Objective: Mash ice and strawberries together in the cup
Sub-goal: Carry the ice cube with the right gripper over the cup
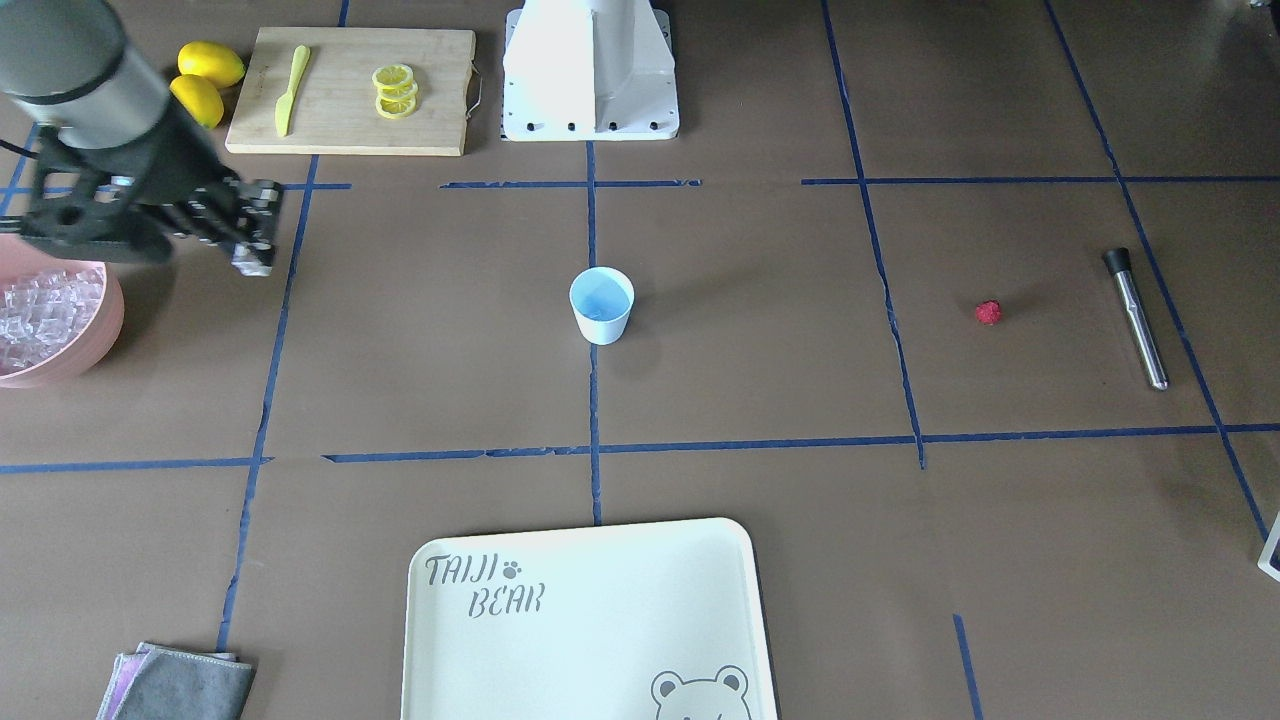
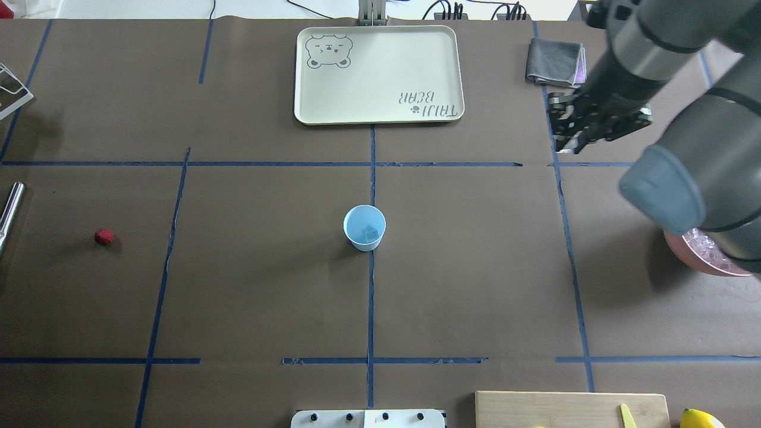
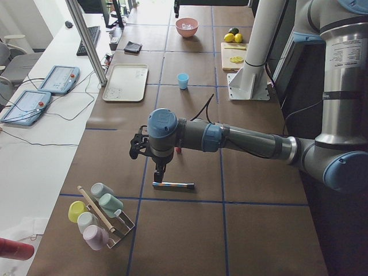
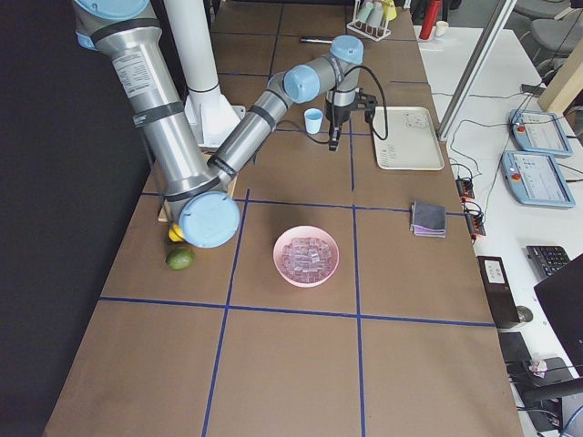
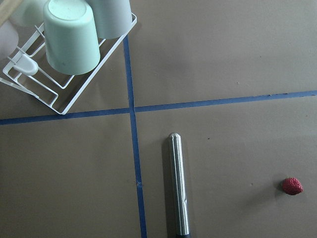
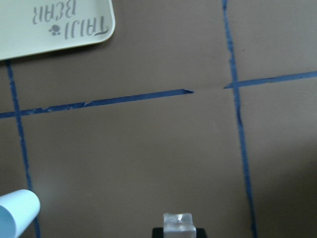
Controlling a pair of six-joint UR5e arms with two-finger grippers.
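The light-blue cup [image 1: 602,305] stands upright at the table's middle, and one ice cube [image 2: 372,233] lies inside it. My right gripper [image 2: 565,128] hovers between the cup and the pink bowl, shut on a clear ice cube [image 6: 178,222]. The cup's rim [image 6: 17,218] shows at the lower left of the right wrist view. The red strawberry [image 1: 988,312] lies alone on the table, and also shows in the left wrist view [image 5: 292,186]. My left gripper [image 3: 158,172] hangs over the metal muddler [image 5: 178,188]; it is wide open.
The pink bowl [image 1: 118,310] of ice cubes [image 1: 45,305] sits under my right arm. A cream tray [image 2: 380,113] lies beyond the cup. A cutting board [image 1: 440,90] with lemon slices, a cup rack [image 5: 64,94] and a grey cloth [image 2: 553,59] line the edges.
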